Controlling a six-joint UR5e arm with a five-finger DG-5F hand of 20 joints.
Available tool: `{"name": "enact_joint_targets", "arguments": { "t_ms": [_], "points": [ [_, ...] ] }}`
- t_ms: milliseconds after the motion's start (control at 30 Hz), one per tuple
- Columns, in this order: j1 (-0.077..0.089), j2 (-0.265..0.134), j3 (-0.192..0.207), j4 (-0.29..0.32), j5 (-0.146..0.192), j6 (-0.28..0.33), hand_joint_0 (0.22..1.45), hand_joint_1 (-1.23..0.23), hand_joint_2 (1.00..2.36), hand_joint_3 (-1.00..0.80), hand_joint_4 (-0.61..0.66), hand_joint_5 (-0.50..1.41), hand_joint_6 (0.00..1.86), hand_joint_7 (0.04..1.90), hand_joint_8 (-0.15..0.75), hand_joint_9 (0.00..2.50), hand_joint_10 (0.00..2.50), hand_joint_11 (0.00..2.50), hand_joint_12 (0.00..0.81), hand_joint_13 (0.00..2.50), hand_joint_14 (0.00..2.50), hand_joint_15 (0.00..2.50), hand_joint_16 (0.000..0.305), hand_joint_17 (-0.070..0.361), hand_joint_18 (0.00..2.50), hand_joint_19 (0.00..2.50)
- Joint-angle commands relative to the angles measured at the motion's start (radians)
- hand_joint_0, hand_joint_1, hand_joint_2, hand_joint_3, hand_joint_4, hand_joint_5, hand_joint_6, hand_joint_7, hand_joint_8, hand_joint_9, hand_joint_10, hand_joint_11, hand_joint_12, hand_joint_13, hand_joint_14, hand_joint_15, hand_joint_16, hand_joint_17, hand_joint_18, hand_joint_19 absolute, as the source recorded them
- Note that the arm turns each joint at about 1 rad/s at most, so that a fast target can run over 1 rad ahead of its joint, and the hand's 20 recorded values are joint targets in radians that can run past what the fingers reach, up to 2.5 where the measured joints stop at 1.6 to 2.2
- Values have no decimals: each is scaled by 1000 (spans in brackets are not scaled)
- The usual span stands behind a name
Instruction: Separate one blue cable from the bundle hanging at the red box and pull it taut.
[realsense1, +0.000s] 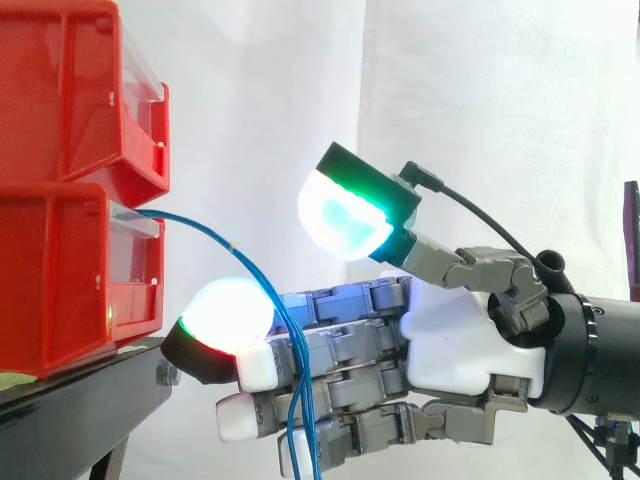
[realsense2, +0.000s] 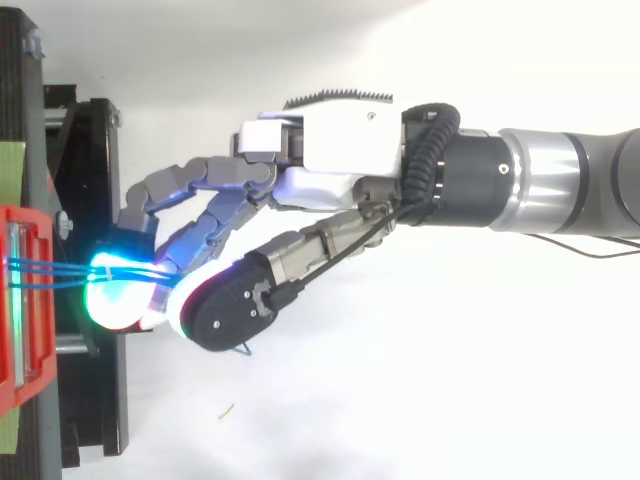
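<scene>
At the left, two red plastic storage bins are stacked one on the other, the upper bin (realsense1: 70, 90) sitting on the lower bin (realsense1: 60, 290). The lower bin rests on a black stand (realsense1: 80, 410), close to the stand's right edge in the side view. A white curtain (realsense1: 260, 100) hangs behind everything.

A small bundle of thin blue cables (realsense1: 228, 243) comes out of the front of the lower bin. It curves to the right and downward past the edge of the stand, then drops steeply in front of the robot's fingers. In the top view the strands (realsense2: 60, 268) run side by side from the bin to the fingers.

The grey and white robot hand (realsense1: 450, 340) reaches in from the right. It is partly open, with its fingers reaching toward the bins but bent toward the thumb's side. The topmost fingertip (realsense1: 225, 312) glows white with a red and green rim, just right of the lower bin. The cables hang across the fingers. The thumb pad (realsense1: 345, 215) glows green and cyan and is raised well above the fingers, clear of the cables.
</scene>
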Motion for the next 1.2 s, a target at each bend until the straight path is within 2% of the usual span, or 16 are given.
{"name": "enact_joint_targets", "arguments": {
  "t_ms": [0, 300, 700, 833, 967, 1167],
  "points": [
    [-5, -1, 5, 0, -8, -1, 582, -517, 1001, -487, 312, -148, 504, 975, 345, 833, 13, 397, 324, 698, 13, 365, 34, 77, 775, 434],
    [-8, -1, 8, 5, -14, -18, 601, -565, 1004, -456, 309, -137, 504, 1024, 350, 846, 13, 408, 323, 706, 13, 362, 34, 77, 779, 436],
    [-6, -1, 9, 17, -13, -30, 692, -568, 1020, -241, 280, -126, 504, 1091, 347, 861, 13, 404, 320, 710, 13, 366, 34, 76, 785, 446],
    [-6, -1, 8, 17, -13, -36, 680, -569, 1016, -312, 283, -126, 504, 1090, 348, 862, 15, 419, 320, 712, 14, 361, 34, 76, 790, 446],
    [-8, -1, 8, 17, -13, -38, 635, -491, 1006, -437, 290, -125, 504, 1097, 346, 870, 13, 417, 318, 717, 13, 366, 34, 76, 795, 452],
    [-8, -1, 9, 17, -13, -41, 677, -468, 1017, -313, 275, -116, 504, 1127, 348, 901, 14, 426, 317, 740, 13, 379, 34, 76, 808, 457]
  ]
}}
